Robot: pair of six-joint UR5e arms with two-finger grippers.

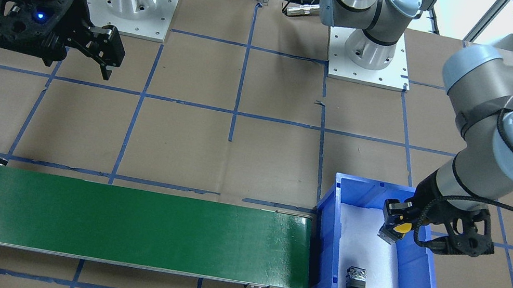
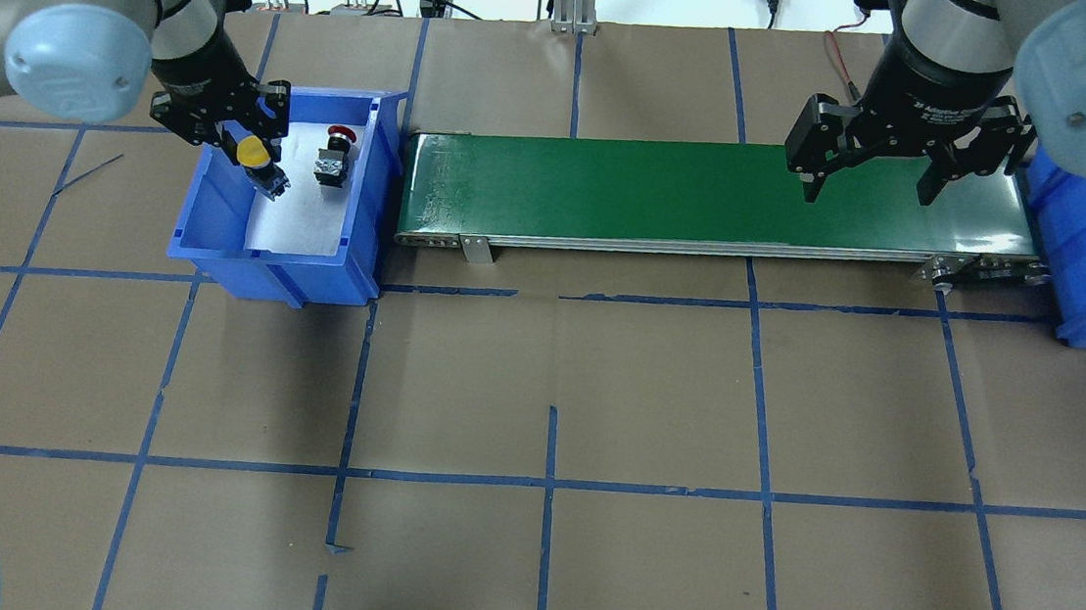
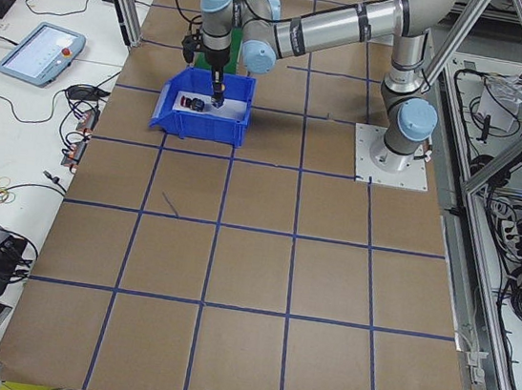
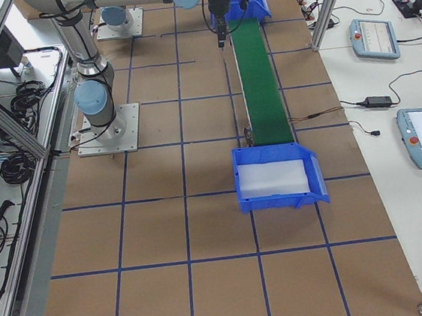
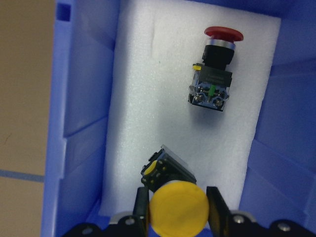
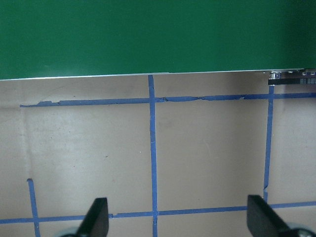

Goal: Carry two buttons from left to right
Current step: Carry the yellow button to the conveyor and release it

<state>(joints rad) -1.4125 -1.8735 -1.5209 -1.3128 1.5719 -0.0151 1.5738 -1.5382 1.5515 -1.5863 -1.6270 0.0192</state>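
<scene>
- Left wrist-mounted view showed the yellow button (image 5: 177, 205) clenched by its round, glossy cap in the left claw (image 5: 177, 211), tilted over the white foam (image 5: 143, 98) inside the left blue bin (image 5: 79, 98).
- Likely risks: the smooth cap could slip, or the blocky body could swing and clip the bin wall.
- The red button (image 5: 213, 79) lay sideways on the foam, apart.
- The right claw (image 2: 874, 172) hung released and empty over the table beside the green belt (image 2: 612, 193).

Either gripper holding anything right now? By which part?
Left gripper holds the yellow button, fingers on either side of its cap end, body hanging free. Right gripper is open and empty.
</scene>
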